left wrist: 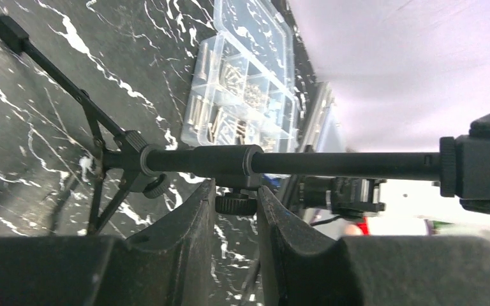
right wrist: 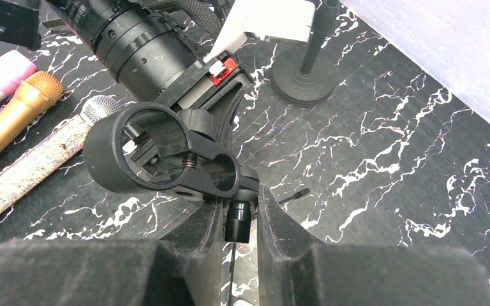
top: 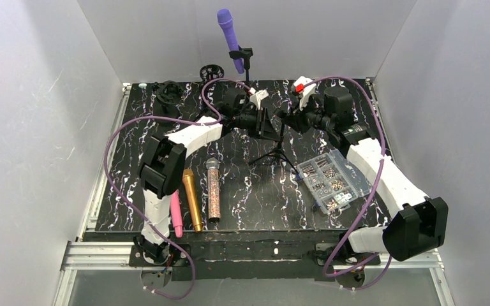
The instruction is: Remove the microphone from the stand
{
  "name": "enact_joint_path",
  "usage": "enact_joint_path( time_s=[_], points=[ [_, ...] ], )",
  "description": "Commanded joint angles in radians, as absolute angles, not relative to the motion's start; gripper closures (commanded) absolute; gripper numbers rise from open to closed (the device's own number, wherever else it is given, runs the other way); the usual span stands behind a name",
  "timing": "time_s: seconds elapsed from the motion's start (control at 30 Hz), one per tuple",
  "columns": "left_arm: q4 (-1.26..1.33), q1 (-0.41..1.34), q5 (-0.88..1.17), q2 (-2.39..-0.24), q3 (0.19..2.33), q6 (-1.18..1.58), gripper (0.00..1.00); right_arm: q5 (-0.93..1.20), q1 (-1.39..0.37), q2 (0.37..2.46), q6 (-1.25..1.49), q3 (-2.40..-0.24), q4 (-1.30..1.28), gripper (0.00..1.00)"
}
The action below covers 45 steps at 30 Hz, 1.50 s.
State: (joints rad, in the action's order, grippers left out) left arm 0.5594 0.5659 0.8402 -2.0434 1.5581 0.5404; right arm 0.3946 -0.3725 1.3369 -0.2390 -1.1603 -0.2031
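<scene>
- The purple microphone [top: 228, 35] is seen at the far edge of the table [top: 261, 197]. It is held in the clip of the far stand [top: 247, 64], tilted with its head up and to the left.
- A tripod stand [top: 279, 150] is set near the middle of the table, just nearer than the far stand, and both arms are gathered at it.
- The left gripper [left wrist: 236, 191] is closed on the tripod stand. Its fingers [left wrist: 188, 220] are pressed up under the collar of the pole [left wrist: 344, 164], with the small knob [left wrist: 236, 204] caught between them.
- The right gripper [right wrist: 237, 194] is shut on the ring clip [right wrist: 105, 172] at the top of the tripod stand. The clip is pinched by the short stud below the ring (the table can be seen through the ring).
- Neither gripper is touching the purple microphone, which is well above both of them.
- Three more microphones are laid side by side on the near left of the table: a pink one [top: 176, 213], a gold one [top: 192, 199] and a glittery silver one [top: 213, 190].
- A clear parts box [top: 329, 182] is placed on the right of the table, near the right arm.
</scene>
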Motion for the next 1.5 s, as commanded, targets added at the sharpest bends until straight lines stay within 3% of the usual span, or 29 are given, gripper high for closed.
enact_joint_path(
  time_s=[0.0, 0.37, 0.57, 0.7, 0.87, 1.03, 1.13, 1.47],
  points=[
    [0.707, 0.545, 0.955, -2.065, 1.545, 0.833, 1.0, 0.281, -0.356, 1.422, -0.249, -1.046, -0.609, 0.99],
    [0.831, 0.517, 0.943, -2.116, 1.5, 1.072, 0.98, 0.285, -0.356, 1.425, -0.244, -1.04, -0.606, 0.99],
    [0.867, 0.503, 0.936, -2.114, 1.477, 1.157, 0.77, 0.283, -0.356, 1.423, -0.245, -1.04, -0.608, 0.99],
    [0.86, 0.494, 0.936, -2.095, 1.47, 1.161, 0.58, 0.28, -0.356, 1.424, -0.244, -1.039, -0.605, 0.99],
    [0.836, 0.469, 0.942, -2.057, 1.471, 1.135, 0.33, 0.275, -0.356, 1.424, -0.245, -1.045, -0.608, 0.99],
    [0.78, 0.442, 0.954, -2.005, 1.46, 1.076, 0.17, 0.261, -0.356, 1.426, -0.246, -1.042, -0.606, 0.99],
    [0.715, 0.425, 0.966, -1.964, 1.443, 1.009, 0.02, 0.258, -0.357, 1.43, -0.241, -1.027, -0.591, 0.99],
    [0.436, 0.366, 0.966, -1.837, 1.476, 0.765, 0.02, 0.191, -0.369, 1.472, -0.235, -0.971, -0.544, 0.99]
  ],
)
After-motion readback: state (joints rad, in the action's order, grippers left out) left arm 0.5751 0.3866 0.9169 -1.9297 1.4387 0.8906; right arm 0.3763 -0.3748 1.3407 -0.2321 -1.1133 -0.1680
